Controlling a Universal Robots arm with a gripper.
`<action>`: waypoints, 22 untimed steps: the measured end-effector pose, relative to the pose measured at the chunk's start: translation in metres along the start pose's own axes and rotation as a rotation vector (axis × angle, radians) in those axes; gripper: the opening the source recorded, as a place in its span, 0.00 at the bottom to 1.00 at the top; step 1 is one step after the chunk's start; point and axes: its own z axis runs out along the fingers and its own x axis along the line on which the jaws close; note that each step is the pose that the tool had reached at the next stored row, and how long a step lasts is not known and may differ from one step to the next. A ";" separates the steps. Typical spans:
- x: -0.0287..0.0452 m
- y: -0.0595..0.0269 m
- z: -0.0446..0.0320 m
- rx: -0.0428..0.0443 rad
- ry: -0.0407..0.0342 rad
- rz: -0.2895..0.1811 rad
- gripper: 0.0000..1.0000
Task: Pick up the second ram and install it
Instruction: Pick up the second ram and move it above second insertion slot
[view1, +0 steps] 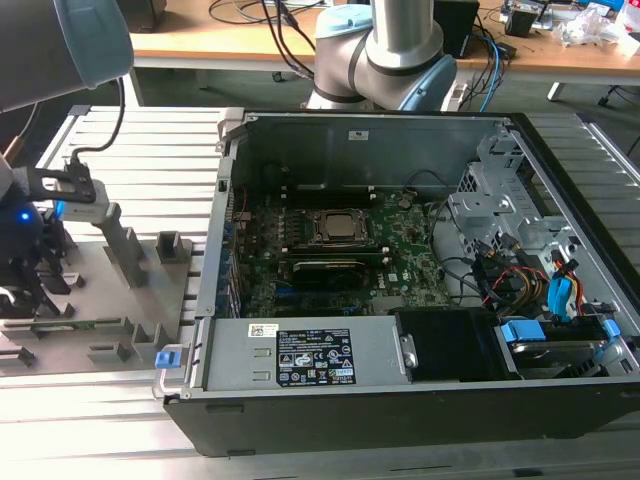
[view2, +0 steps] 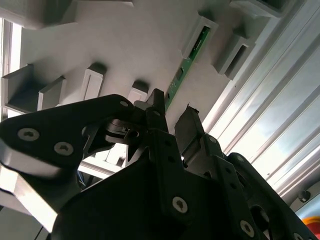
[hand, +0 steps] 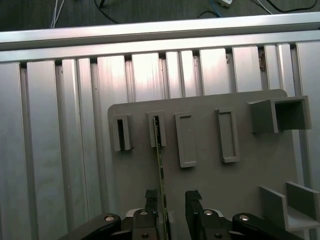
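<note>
The second ram (hand: 160, 165) is a thin green stick standing on edge in a slot of the grey holder plate (hand: 240, 175). It also appears in the second wrist view as a green strip (view2: 186, 62). My gripper (hand: 171, 199) is open and low over the plate. The ram lies below the two black fingers. The second wrist view shows the same gripper (view2: 173, 112) with both fingertips above the stick. In the exterior view the gripper (view1: 28, 285) is at the exterior view's left, over the holder plate (view1: 110, 300).
The open computer case (view1: 400, 400) fills the middle and the exterior view's right, with the green motherboard (view1: 400, 250) inside and cables by the drive bays. Grey holder blocks (view1: 125, 245) stand up from the plate. Ribbed aluminium table rails (hand: 60, 125) surround it.
</note>
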 end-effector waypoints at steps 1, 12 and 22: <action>0.0000 -0.0001 0.0006 0.0000 0.0001 0.000 0.36; 0.0002 -0.0006 0.0081 0.0002 -0.0001 0.000 0.36; 0.0034 -0.0016 0.0236 -0.0001 0.0005 -0.010 0.36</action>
